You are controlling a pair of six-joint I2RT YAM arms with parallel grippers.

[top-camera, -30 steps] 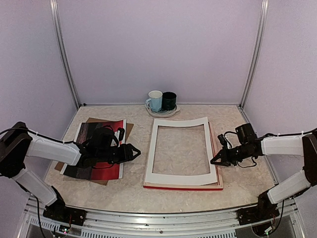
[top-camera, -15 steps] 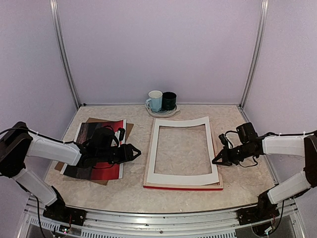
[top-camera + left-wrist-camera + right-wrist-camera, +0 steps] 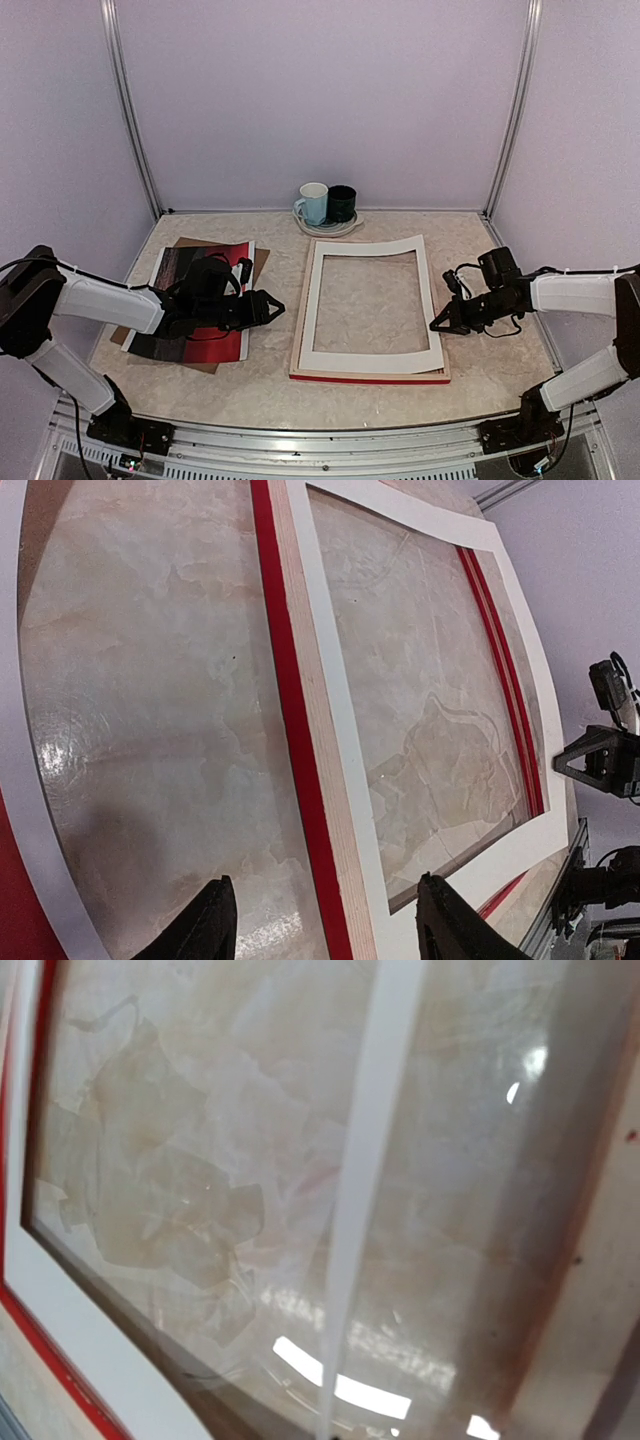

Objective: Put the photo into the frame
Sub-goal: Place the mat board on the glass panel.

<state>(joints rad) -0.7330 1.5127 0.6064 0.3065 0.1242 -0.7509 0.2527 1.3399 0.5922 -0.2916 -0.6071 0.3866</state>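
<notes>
On the left the left arm reached out low across the marble-patterned tabletop (image 3: pixel 265 385). Its left gripper (image 3: pixel 266 308) hung just past the right edge of the photo (image 3: pixel 225 345). The jaws stood apart with nothing between them. In the left wrist view only bare tabletop and the near side of the frame showed between the two black fingers.

The photo lay face up on the left part of the tabletop, outside the frame and just to its left. It showed red and dark tones inside a white margin. The arm's wrist covered its middle. Under it sat a brown backing board (image 3: pixel 261 263), whose corners stuck out at the far right and the near left.

At the back, near the middle of the wall, a pale blue mug (image 3: pixel 313 204) and a dark mug (image 3: pixel 342 203) stood side by side on a small plate (image 3: pixel 328 229).

The frame (image 3: pixel 365 378) lay flat on the centre-right of the tabletop, showing a red near edge and pale wood sides. A white mat border (image 3: pixel 365 357) rested on top of it, and the marble pattern showed through the opening. The mat's right side looked slightly lifted.

On the right the right gripper (image 3: pixel 438 323) sat at the right edge of the mat and frame, its jaws closed. I could not tell whether they pinched the mat's edge. The right wrist view showed a blurred white strip across the glossy opening.
</notes>
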